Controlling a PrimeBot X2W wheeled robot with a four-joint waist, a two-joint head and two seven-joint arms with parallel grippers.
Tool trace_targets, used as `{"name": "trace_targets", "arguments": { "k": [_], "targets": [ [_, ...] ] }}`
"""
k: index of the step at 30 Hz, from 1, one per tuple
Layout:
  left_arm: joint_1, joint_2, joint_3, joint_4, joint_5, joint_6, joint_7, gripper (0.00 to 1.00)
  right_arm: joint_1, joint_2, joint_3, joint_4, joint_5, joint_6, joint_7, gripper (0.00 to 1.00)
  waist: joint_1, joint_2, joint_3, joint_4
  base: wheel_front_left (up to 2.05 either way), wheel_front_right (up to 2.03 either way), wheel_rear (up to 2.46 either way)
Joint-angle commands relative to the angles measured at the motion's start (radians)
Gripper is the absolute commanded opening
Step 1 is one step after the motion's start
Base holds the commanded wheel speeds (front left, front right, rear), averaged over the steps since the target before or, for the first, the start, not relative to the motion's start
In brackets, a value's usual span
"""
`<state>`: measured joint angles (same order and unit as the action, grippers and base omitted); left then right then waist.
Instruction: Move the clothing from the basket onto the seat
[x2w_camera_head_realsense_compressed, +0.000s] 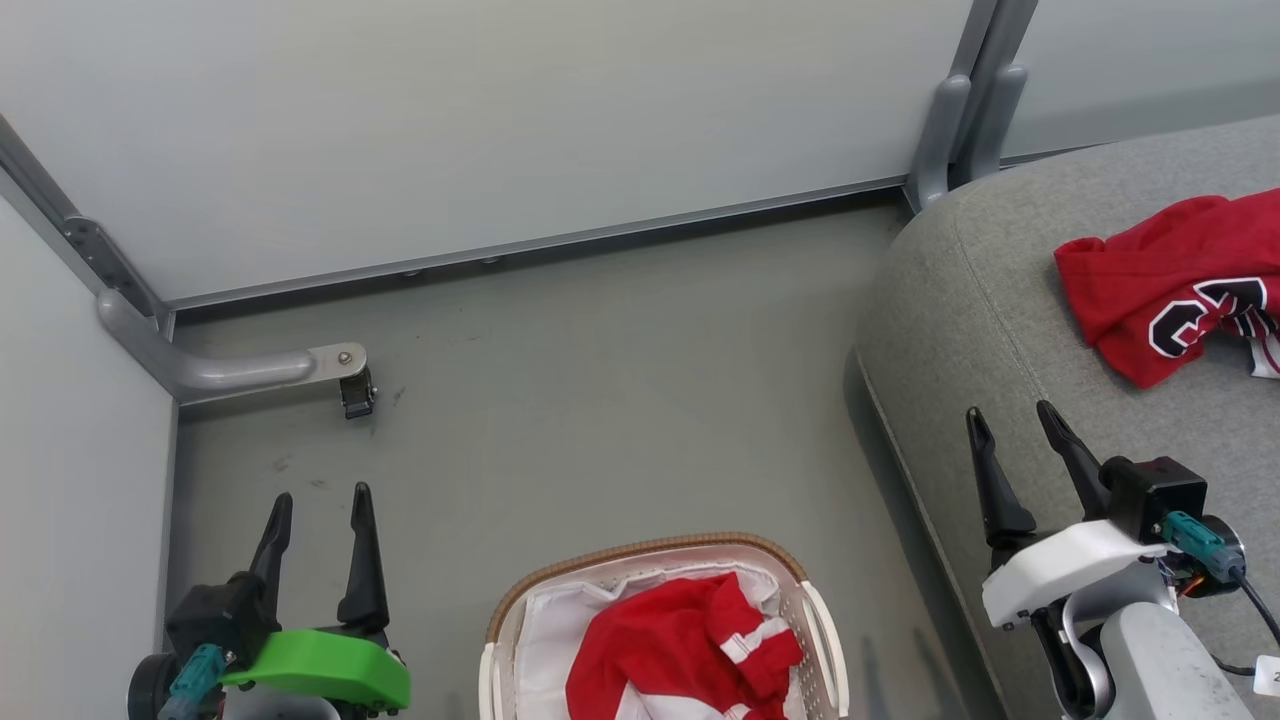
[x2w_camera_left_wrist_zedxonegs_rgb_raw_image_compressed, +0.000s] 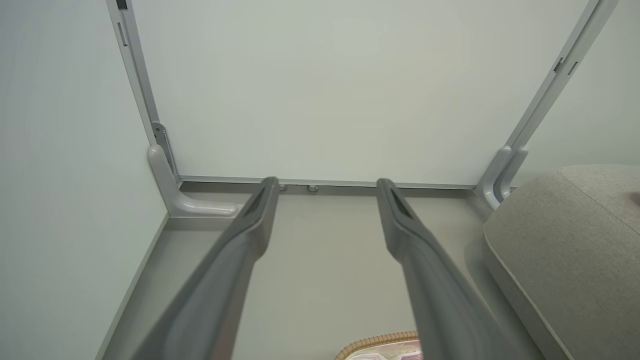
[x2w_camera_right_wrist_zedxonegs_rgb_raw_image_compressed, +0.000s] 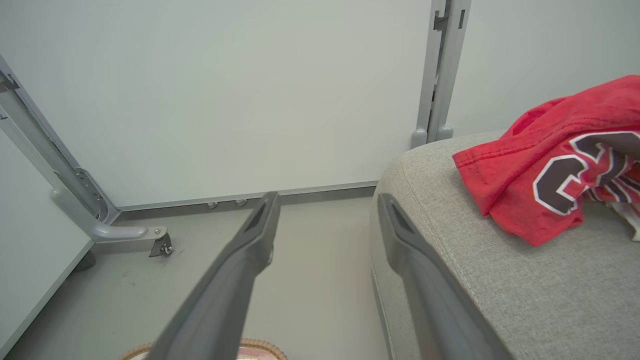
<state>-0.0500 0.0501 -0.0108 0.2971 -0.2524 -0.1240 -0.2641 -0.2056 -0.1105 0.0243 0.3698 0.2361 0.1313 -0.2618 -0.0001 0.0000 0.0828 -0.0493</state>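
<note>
A red jersey with black-and-white numerals (x2w_camera_head_realsense_compressed: 1180, 285) (x2w_camera_right_wrist_zedxonegs_rgb_raw_image_compressed: 555, 160) lies crumpled on the grey seat (x2w_camera_head_realsense_compressed: 990, 330) (x2w_camera_right_wrist_zedxonegs_rgb_raw_image_compressed: 500, 270) (x2w_camera_left_wrist_zedxonegs_rgb_raw_image_compressed: 570, 245) at the right. The white basket with its brown rim (x2w_camera_head_realsense_compressed: 640, 552) (x2w_camera_left_wrist_zedxonegs_rgb_raw_image_compressed: 380, 342) stands on the floor at the bottom middle, and a red garment with white stripe trim (x2w_camera_head_realsense_compressed: 680, 645) lies inside on the white liner. My left gripper (x2w_camera_head_realsense_compressed: 318, 495) (x2w_camera_left_wrist_zedxonegs_rgb_raw_image_compressed: 327, 182) is open over the floor, left of the basket. Above the seat's front edge my right gripper (x2w_camera_head_realsense_compressed: 1012, 412) (x2w_camera_right_wrist_zedxonegs_rgb_raw_image_compressed: 327, 197) is open and holds nothing.
Pale partition panels (x2w_camera_head_realsense_compressed: 500, 130) close off the back and left. A grey metal foot with a caster (x2w_camera_head_realsense_compressed: 345, 380) (x2w_camera_right_wrist_zedxonegs_rgb_raw_image_compressed: 160, 245) juts onto the floor at the left. Another frame post (x2w_camera_head_realsense_compressed: 960, 120) stands by the seat's back corner. Grey floor (x2w_camera_head_realsense_compressed: 600, 400) lies between basket and wall.
</note>
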Motion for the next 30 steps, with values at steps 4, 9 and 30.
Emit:
{"name": "trace_targets", "arguments": {
  "k": [4,9,30],
  "targets": [
    [-0.003,0.001,-0.019,0.012,-0.009,-0.002,-0.001,1.0,-0.01,0.002,0.003,-0.007,-0.004,-0.001,-0.005,1.0,0.0001,0.0,0.01,-0.002,0.0,0.0,0.0],
    [-0.042,0.001,-0.074,0.039,-0.026,-0.005,0.0,1.0,-0.038,0.003,0.005,-0.025,-0.001,-0.001,-0.005,1.0,0.0001,0.0,0.045,-0.01,0.0,0.0,0.0],
    [-0.385,0.004,-0.432,0.364,-0.087,-0.008,-0.001,1.0,-0.255,0.017,0.054,-0.174,0.033,-0.001,-0.005,1.0,0.0001,0.0,0.405,-0.142,0.0,0.0,0.0]
  ]
}}
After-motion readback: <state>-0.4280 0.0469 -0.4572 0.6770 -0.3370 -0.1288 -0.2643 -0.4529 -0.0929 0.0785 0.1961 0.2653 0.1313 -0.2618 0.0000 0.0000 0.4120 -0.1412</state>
